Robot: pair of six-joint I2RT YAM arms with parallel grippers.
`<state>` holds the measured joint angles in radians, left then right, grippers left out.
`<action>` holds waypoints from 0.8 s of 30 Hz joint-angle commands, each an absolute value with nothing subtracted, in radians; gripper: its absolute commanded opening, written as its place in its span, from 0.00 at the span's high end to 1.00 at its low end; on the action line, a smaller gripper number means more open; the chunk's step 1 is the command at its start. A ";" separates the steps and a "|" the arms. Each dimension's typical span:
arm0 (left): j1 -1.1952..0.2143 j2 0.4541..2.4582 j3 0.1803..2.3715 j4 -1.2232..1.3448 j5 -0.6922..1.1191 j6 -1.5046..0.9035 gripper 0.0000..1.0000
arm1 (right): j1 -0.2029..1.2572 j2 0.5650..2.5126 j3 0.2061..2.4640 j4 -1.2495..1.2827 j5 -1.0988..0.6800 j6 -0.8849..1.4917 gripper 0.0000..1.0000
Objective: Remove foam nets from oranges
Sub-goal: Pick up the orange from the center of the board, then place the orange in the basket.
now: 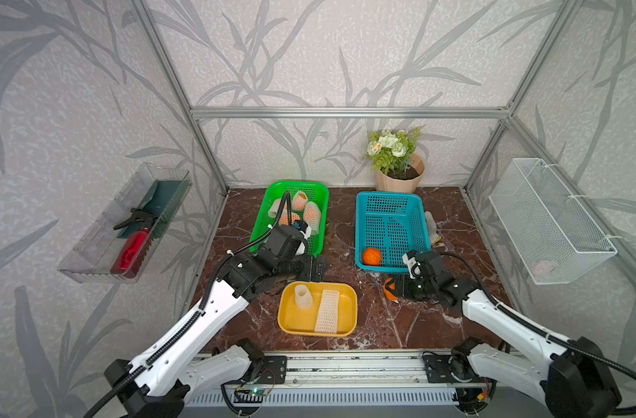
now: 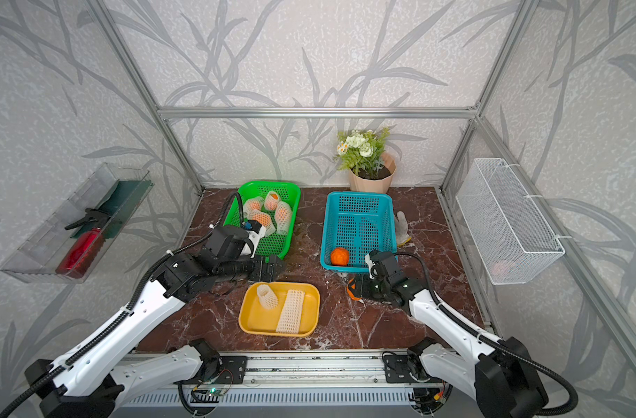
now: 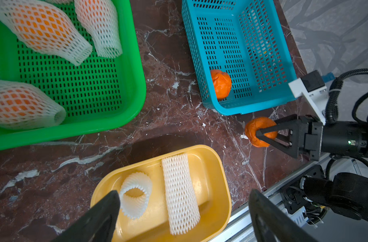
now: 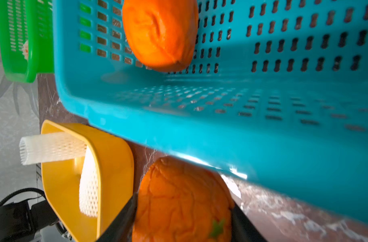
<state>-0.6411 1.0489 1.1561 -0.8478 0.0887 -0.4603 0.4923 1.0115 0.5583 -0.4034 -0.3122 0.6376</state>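
Several oranges in foam nets [image 1: 312, 213] lie in the green basket [image 1: 295, 182]. One bare orange [image 1: 372, 256] rests in a near corner of the blue basket [image 1: 389, 194]. Two empty foam nets, one standing [image 1: 303, 296] and one flat [image 1: 327, 311], are in the yellow tray [image 1: 354, 307]. My right gripper [image 1: 390, 287] lies low on the table just in front of the blue basket, its fingers pressed against both sides of another bare orange [image 4: 179, 199]. My left gripper [image 3: 184, 194] hangs open and empty above the yellow tray.
A flower pot [image 1: 399, 173] stands at the back right. A white glove [image 1: 432, 228] lies beside the blue basket. On the right wall hangs a white wire basket [image 1: 551, 220]; on the left wall, a clear shelf with a red spray bottle [image 1: 132, 249].
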 commanded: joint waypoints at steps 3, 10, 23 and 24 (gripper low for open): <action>-0.623 1.094 1.223 -0.768 0.045 -0.431 0.01 | 0.495 0.881 0.657 -0.648 -0.298 0.599 0.55; -0.602 1.093 1.226 -0.636 -0.029 -0.402 0.01 | 0.387 1.131 0.956 -0.779 -0.367 0.464 0.55; -0.578 1.066 1.283 -0.738 -0.074 -0.396 0.01 | 0.295 1.804 1.500 -0.939 -0.388 0.218 0.54; -0.579 1.056 1.278 -0.744 -0.080 -0.401 0.01 | 0.295 1.833 1.510 -0.939 -0.390 0.214 0.54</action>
